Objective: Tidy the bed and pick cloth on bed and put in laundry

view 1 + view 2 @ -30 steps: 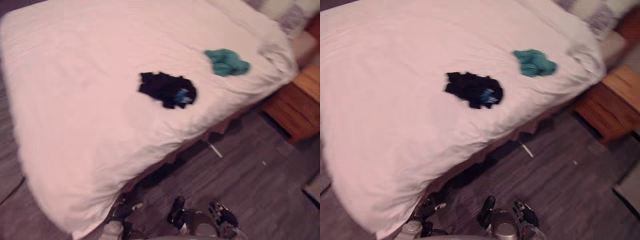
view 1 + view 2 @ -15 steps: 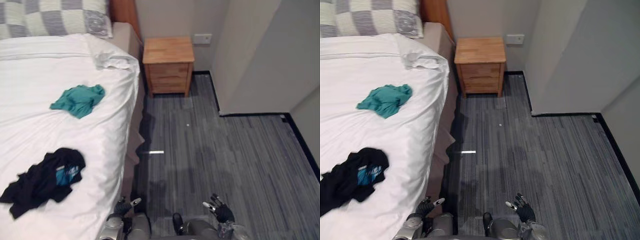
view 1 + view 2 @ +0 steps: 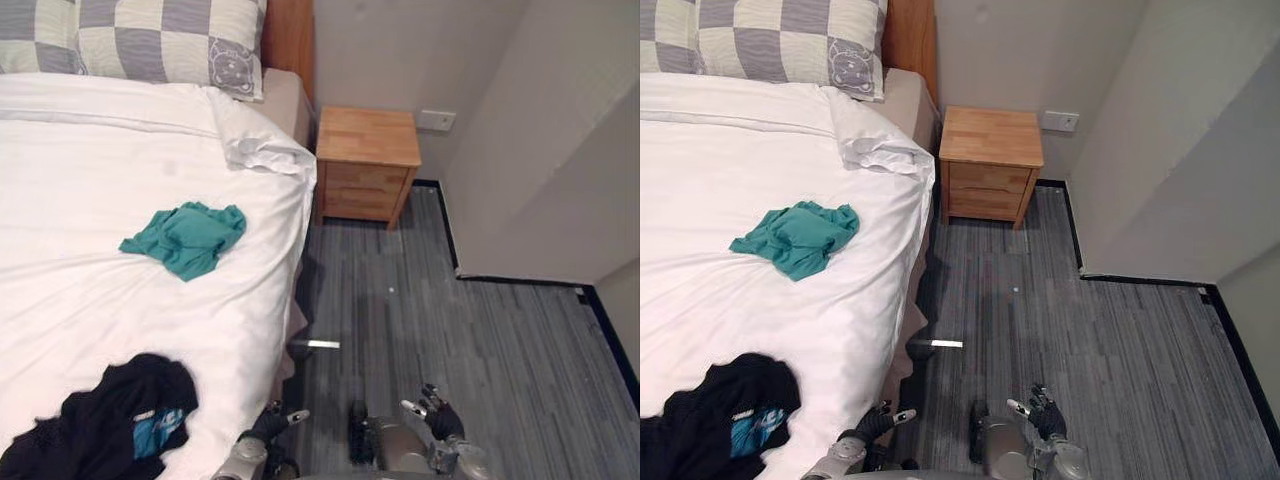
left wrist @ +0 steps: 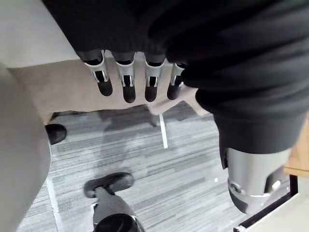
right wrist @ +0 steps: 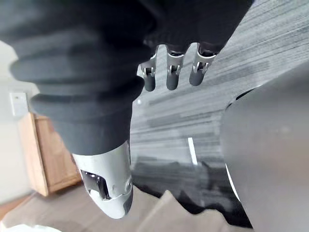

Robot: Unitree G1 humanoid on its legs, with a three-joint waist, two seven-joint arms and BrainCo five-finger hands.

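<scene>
View shift toward pillows (image 3: 165, 40); left fingers (image 4: 127, 79) straight

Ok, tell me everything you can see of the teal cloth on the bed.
The teal cloth is a soft piece of fabric, probably a garment, crumpled into a loose heap of folds with ragged, uneven edges. It lies flat on the white bed cover, close to the side of the bed that faces the floor. It sits between the checked pillows at the head and the black cloth nearer the robot, apart from both. Only the cover touches it.
</scene>
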